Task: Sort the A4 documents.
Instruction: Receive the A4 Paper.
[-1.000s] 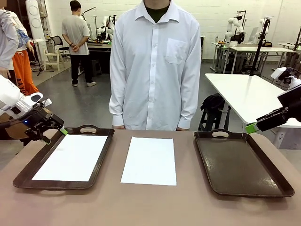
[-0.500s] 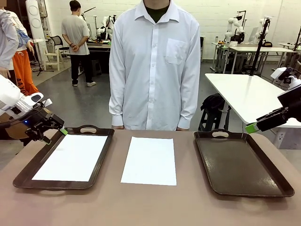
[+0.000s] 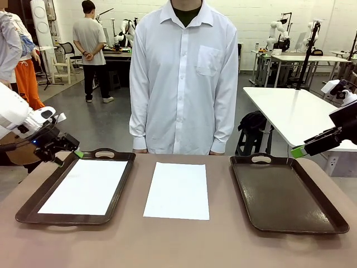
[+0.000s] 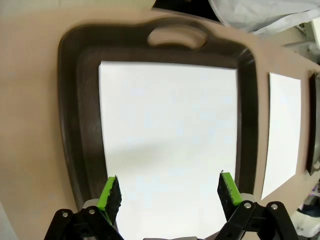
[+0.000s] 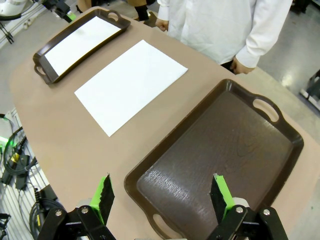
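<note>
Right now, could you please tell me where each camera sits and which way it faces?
Front view: between the arms, facing across the table at the person; left arm and right arm at the edges.
Left wrist view: above the left tray, looking down at its sheet; own open jaws at bottom.
Right wrist view: above the empty right tray, facing the person; own open jaws at bottom.
Shared: both wrist views show the middle sheet.

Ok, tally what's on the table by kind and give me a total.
Sheets: 2, a sheet in the left tray and a sheet on the table between the trays.
Trays: 2, the left tray and the right tray, which holds nothing.
Total: 4.
</note>
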You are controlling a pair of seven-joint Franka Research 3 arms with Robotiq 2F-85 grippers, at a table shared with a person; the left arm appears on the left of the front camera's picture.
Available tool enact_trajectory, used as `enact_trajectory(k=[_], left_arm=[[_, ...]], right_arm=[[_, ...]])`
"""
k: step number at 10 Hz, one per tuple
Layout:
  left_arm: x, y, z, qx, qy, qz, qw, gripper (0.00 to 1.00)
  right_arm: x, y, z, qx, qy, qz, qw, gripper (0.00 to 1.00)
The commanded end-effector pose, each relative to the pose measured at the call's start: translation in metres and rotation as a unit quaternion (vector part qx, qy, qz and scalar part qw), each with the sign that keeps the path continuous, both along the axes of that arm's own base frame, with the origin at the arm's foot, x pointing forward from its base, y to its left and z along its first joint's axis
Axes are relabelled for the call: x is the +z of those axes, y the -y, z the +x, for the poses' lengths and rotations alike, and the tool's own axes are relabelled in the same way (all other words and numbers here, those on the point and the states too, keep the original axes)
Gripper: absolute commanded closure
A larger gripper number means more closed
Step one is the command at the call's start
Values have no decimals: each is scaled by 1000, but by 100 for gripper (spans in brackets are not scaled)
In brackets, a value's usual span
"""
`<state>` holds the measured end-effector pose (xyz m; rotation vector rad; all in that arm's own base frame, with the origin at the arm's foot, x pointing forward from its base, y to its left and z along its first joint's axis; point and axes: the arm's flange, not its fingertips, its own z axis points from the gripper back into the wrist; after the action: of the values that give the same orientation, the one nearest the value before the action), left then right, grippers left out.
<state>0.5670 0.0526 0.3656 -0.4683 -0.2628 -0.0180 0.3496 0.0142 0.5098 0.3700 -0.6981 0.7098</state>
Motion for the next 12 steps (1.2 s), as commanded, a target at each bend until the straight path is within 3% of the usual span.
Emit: enact_trajectory(k=[1, 3, 6, 8, 10, 12], left_arm=[[29, 15, -17, -24, 94, 12, 995, 0], [79, 6, -33, -38, 151, -66, 986, 0], [142, -4, -66, -93, 192, -146, 966, 0], [176, -8, -84, -134, 241, -187, 943, 0], [200, -6, -107, -229, 304, -151, 912, 0], [213, 4, -128, -310, 336, -110, 882, 0]], right_arm=[[-3, 1, 2, 7, -1, 8, 1000, 0], [-3, 1, 2, 7, -1, 8, 1000, 0], [-3, 1, 2, 7, -1, 8, 1000, 0], [-3, 1, 2, 7, -1, 8, 1000, 0], [-3, 1, 2, 7, -1, 8, 1000, 0], [-3, 1, 2, 7, -1, 8, 1000, 0]])
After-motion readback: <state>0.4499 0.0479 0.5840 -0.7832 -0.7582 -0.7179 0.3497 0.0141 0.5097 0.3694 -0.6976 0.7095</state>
